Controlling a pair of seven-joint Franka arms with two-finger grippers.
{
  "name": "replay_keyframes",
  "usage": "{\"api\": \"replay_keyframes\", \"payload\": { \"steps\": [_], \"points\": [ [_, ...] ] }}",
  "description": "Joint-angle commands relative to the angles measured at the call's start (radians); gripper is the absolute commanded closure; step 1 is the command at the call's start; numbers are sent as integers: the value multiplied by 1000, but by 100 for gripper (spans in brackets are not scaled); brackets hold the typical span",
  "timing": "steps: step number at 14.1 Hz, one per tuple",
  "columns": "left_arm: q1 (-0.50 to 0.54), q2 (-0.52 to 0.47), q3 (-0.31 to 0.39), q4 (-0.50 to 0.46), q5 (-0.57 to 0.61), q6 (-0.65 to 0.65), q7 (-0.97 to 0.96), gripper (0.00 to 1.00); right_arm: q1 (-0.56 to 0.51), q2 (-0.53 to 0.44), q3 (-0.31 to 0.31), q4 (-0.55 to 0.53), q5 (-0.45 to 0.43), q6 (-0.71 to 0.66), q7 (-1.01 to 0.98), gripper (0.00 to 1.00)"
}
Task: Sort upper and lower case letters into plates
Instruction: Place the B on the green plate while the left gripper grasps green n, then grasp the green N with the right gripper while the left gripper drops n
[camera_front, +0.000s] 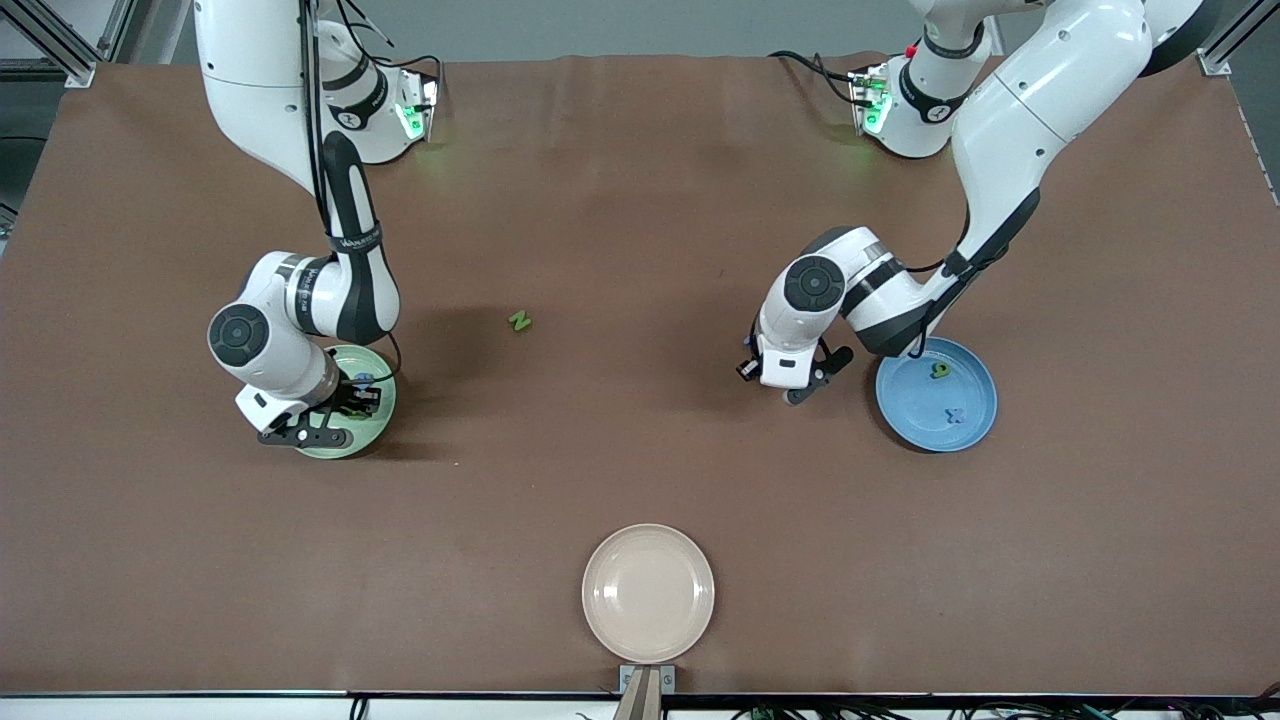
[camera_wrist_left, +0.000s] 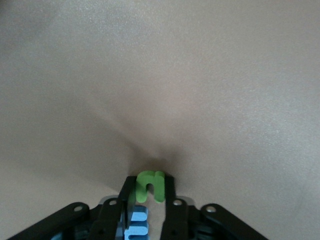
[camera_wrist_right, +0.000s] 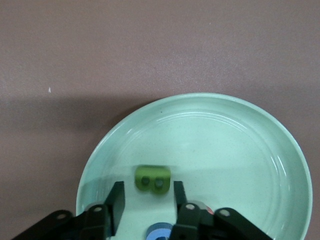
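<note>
My left gripper (camera_front: 785, 388) (camera_wrist_left: 149, 181) is low over the bare table beside the blue plate (camera_front: 975, 430), closing on a small green letter (camera_wrist_left: 146, 189) shaped like a lower-case n. A blue ridged piece (camera_wrist_left: 137, 225) shows between its fingers closer to the wrist. The blue plate holds a green letter (camera_front: 940, 370) and a blue letter (camera_front: 956, 415). My right gripper (camera_front: 350, 397) (camera_wrist_right: 148, 187) hangs open over the mint green plate (camera_front: 372, 428) (camera_wrist_right: 280, 150). A green B (camera_wrist_right: 153, 179) drops, tilted, towards that plate between the fingers, clear of both. Beside it lies a blue letter (camera_wrist_right: 160, 232).
A green N (camera_front: 519, 321) lies alone on the brown table between the two arms. A cream-beige plate (camera_front: 648, 593) with nothing in it sits at the table's edge nearest the front camera.
</note>
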Motion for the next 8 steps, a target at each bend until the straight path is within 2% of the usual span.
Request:
{"api": "replay_keyframes", "payload": {
  "steps": [1,4,6,8],
  "points": [
    [8,-20,5,-4,25,3,-27,86,-17,-34,11,13,23,-47,-7,0],
    [25,-61,3,1,25,-9,-13,90,18,-121,9,3,23,-169,102,0],
    [60,-96,-1,3,25,-14,22,90,107,-174,8,-50,25,-161,218,0],
    [103,-136,-8,0,21,-58,138,90,217,-192,8,-98,25,-111,385,0]
  ]
}}
